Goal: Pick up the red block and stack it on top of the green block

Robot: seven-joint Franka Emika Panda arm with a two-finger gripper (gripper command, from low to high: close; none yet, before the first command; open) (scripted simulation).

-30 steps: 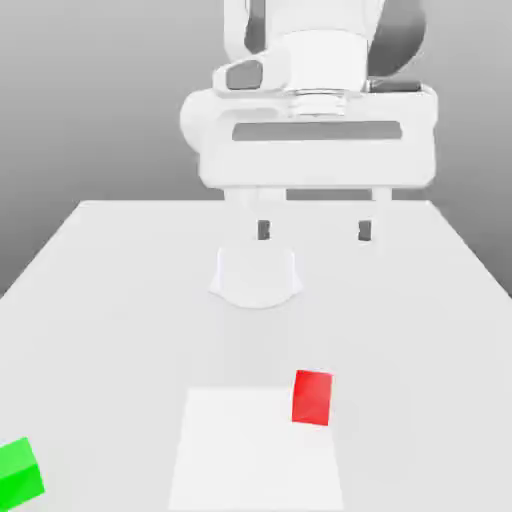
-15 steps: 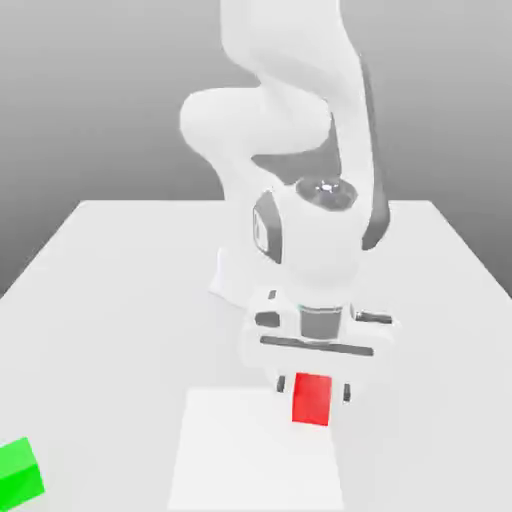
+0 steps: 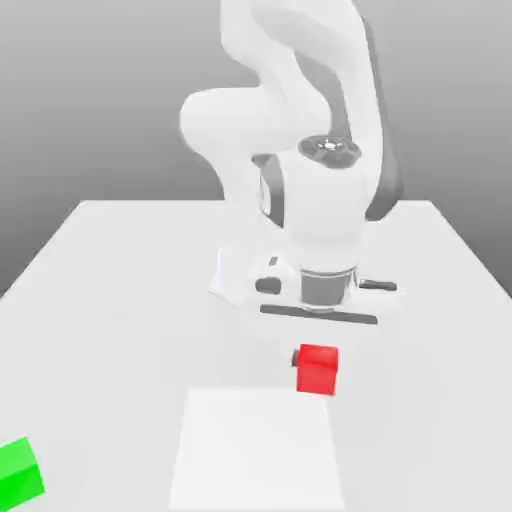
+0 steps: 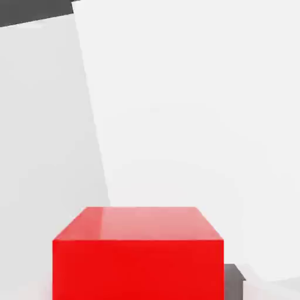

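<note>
1. Block [image 3: 317,370]: plain red, box-shaped, flat-faced, sharp-edged; its top face is paler in the hand view.
2. Gripper [image 3: 317,358]: closed on the block, a dark pad [image 4: 233,282] against its side.
3. Position: beneath the hand, above the table [image 3: 110,350], beyond the white square [image 3: 257,450] in the exterior view.
4. Green block [image 3: 18,474]: well apart, at the exterior view's left edge.

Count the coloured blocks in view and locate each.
2: the red block is gripped by the gripper; the green block sits at the exterior view's left edge, partly cut off.
</note>
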